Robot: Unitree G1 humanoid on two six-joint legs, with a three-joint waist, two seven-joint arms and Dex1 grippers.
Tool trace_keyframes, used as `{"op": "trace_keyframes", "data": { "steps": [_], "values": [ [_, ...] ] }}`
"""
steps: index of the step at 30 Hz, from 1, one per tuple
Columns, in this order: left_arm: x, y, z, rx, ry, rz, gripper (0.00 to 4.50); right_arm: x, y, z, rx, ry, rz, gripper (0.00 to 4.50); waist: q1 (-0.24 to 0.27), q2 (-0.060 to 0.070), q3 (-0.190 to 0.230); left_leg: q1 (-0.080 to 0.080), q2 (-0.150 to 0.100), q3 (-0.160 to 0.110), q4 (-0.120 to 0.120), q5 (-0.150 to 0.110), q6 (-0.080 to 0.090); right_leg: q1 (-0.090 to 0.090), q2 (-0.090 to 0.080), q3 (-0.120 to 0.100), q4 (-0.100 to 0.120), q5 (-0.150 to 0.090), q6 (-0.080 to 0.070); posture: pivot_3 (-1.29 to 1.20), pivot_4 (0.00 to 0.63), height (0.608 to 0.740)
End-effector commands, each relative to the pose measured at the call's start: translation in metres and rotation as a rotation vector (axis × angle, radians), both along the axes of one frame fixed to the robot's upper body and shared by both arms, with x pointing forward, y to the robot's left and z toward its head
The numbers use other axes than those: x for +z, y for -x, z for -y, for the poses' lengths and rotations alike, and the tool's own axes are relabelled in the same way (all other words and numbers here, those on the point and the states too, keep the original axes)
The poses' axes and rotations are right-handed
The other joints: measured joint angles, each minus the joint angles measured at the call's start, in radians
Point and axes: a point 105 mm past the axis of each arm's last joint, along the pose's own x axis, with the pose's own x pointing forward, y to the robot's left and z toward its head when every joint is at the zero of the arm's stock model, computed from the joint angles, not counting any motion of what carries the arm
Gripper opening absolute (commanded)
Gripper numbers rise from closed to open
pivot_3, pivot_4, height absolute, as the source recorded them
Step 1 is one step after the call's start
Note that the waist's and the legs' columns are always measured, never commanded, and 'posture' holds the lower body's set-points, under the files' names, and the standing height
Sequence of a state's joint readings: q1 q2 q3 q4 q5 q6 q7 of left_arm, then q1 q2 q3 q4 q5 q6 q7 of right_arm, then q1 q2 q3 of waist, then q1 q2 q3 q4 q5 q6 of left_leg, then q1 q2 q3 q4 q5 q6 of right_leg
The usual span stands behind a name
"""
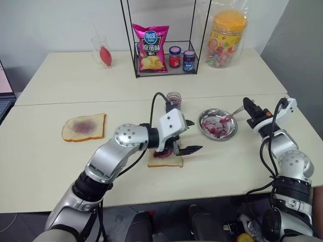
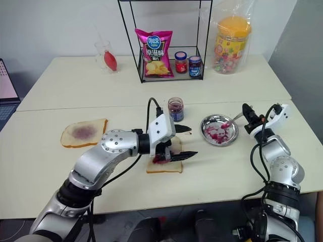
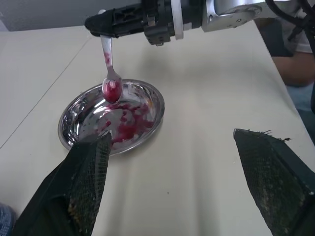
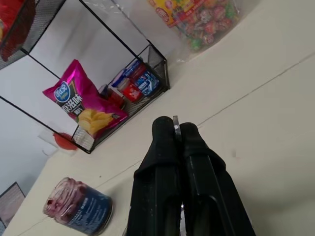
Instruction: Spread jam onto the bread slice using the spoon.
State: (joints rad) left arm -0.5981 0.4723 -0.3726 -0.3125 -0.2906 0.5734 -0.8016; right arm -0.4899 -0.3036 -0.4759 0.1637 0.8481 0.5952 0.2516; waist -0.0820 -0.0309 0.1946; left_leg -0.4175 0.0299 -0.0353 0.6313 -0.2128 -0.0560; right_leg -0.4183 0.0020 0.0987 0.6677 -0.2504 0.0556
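Note:
The bread slice [image 1: 164, 162] lies near the table's front middle, with a purple-red jam patch showing under my left arm. My left gripper [image 1: 195, 135] hovers open well above the table, reaching past the slice's right edge and pointing toward the steel dish [image 1: 203, 121]. My right gripper [image 1: 246, 103] is shut on the spoon [image 1: 230, 116]. The handle [image 4: 175, 121] is pinched between the fingers, and the jam-coated bowl [image 3: 111, 88] hangs over the smeared dish [image 3: 69, 123]. The jam jar [image 1: 173, 99], clear and lidless, stands behind the slice.
A second slice [image 1: 84, 127] with a faint purple smear lies at the left. At the back stand a wire rack [image 1: 164, 50] with a chips bag and two lidded jars, a candy jar [image 1: 228, 38] and a glass [image 1: 100, 49]. A person's arm [image 3: 295, 69] is by the table's right end.

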Motion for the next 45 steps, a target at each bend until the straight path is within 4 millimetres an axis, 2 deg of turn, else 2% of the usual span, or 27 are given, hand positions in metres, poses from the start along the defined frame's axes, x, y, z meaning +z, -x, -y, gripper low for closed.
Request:
{"op": "trace_keyframes", "data": {
  "steps": [1, 4, 13, 19, 26, 29, 33, 37, 39, 41, 42, 43, 45],
  "values": [
    [0.007, 0.000, 0.012, -0.031, 0.014, 0.046, 4.13, 0.007, -0.006, 0.000, -0.009, 0.012, 0.043, 0.01, 0.000, 0.000, 0.000, 0.000, 0.000, 0.000, 0.000, 0.000, 0.000, 0.000, 0.000, 0.000, 0.000, 0.000, 0.000, 0.00, 0.150, 0.740],
    [0.006, -0.002, 0.016, -0.030, 0.019, 0.047, 4.13, 0.000, -0.009, 0.002, -0.022, 0.021, 0.023, 0.01, 0.002, 0.000, 0.000, 0.000, 0.000, 0.000, 0.000, 0.000, 0.000, 0.000, 0.000, 0.000, -0.001, 0.000, 0.000, 0.00, 0.150, 0.740],
    [0.009, -0.008, 0.021, 0.002, 0.055, 0.060, 4.13, -0.006, -0.006, 0.009, -0.045, 0.066, 0.015, 1.97, 0.002, 0.000, 0.000, 0.000, 0.000, 0.000, 0.000, 0.000, 0.000, 0.000, 0.000, 0.000, 0.000, 0.000, 0.000, 0.00, 0.150, 0.740],
    [0.013, -0.011, 0.019, 0.018, 0.075, 0.069, 4.13, -0.011, -0.003, 0.009, -0.069, 0.223, 0.004, 3.29, 0.003, 0.000, 0.000, 0.000, 0.000, 0.000, 0.000, 0.000, 0.000, 0.000, -0.001, 0.000, 0.000, 0.000, 0.000, 0.00, 0.150, 0.740],
    [0.017, -0.013, 0.018, 0.035, 0.095, 0.080, 4.13, -0.010, -0.002, 0.013, -0.116, 0.360, 0.028, 3.29, 0.003, 0.000, 0.000, 0.000, 0.000, 0.000, 0.000, 0.000, 0.000, 0.000, -0.001, 0.000, 0.001, 0.000, 0.000, 0.00, 0.150, 0.740],
    [0.023, -0.019, 0.010, 0.080, 0.109, 0.108, 4.13, -0.003, -0.004, 0.031, -0.243, 0.429, 0.043, 3.29, 0.003, 0.000, 0.000, 0.000, 0.000, 0.000, 0.000, 0.000, 0.000, 0.000, -0.001, 0.000, 0.001, 0.000, 0.000, 0.00, 0.150, 0.740],
    [0.033, -0.032, -0.013, 0.194, 0.117, 0.157, 4.13, 0.013, -0.002, 0.044, -0.319, 0.457, 0.088, 3.29, 0.003, 0.000, 0.000, 0.000, 0.000, 0.000, 0.000, 0.000, 0.000, 0.000, -0.001, 0.000, 0.002, 0.000, 0.000, 0.00, 0.150, 0.740],
    [0.038, -0.044, -0.048, 0.345, 0.103, 0.151, 4.13, 0.029, 0.004, 0.041, -0.278, 0.492, 0.143, 3.29, 0.002, 0.000, 0.000, 0.001, -0.001, 0.000, 0.001, 0.000, 0.000, 0.000, -0.001, 0.000, 0.005, 0.000, 0.000, 0.00, 0.150, 0.740],
    [0.036, -0.044, -0.075, 0.400, 0.044, 0.164, 4.13, 0.040, 0.013, 0.030, -0.181, 0.526, 0.196, 3.29, 0.000, 0.000, 0.000, 0.001, -0.001, 0.000, 0.001, 0.000, 0.000, -0.001, -0.001, 0.000, 0.006, 0.000, 0.000, 0.00, 0.150, 0.740],
    [0.031, -0.033, -0.112, 0.430, -0.053, 0.180, 4.13, 0.051, 0.032, 0.013, -0.021, 0.642, 0.266, 3.29, -0.002, 0.001, 0.000, 0.001, 0.000, 0.000, 0.000, 0.000, 0.000, -0.002, -0.001, 0.000, 0.007, -0.001, -0.001, 0.00, 0.150, 0.740],
    [0.030, -0.029, -0.122, 0.435, -0.085, 0.185, 4.13, 0.052, 0.038, 0.007, 0.030, 0.681, 0.279, 3.29, -0.003, 0.001, 0.000, 0.002, 0.000, 0.000, -0.001, 0.000, 0.000, -0.002, -0.001, 0.000, 0.008, -0.002, -0.001, 0.00, 0.150, 0.740],
    [0.024, -0.024, -0.146, 0.472, -0.126, 0.161, 4.13, 0.055, 0.051, 0.005, 0.099, 0.755, 0.308, 3.29, -0.002, 0.001, 0.000, 0.002, 0.000, 0.000, -0.001, 0.000, 0.000, -0.003, -0.001, 0.000, 0.009, -0.003, -0.002, 0.00, 0.150, 0.740],
    [0.017, -0.013, -0.176, 0.511, -0.162, 0.124, 4.13, 0.055, 0.071, -0.001, 0.229, 0.858, 0.328, 3.29, 0.001, 0.001, 0.000, 0.002, 0.000, -0.002, -0.001, 0.000, 0.000, -0.002, -0.001, -0.002, 0.010, -0.005, -0.003, 0.00, 0.150, 0.740]
  ]
}}
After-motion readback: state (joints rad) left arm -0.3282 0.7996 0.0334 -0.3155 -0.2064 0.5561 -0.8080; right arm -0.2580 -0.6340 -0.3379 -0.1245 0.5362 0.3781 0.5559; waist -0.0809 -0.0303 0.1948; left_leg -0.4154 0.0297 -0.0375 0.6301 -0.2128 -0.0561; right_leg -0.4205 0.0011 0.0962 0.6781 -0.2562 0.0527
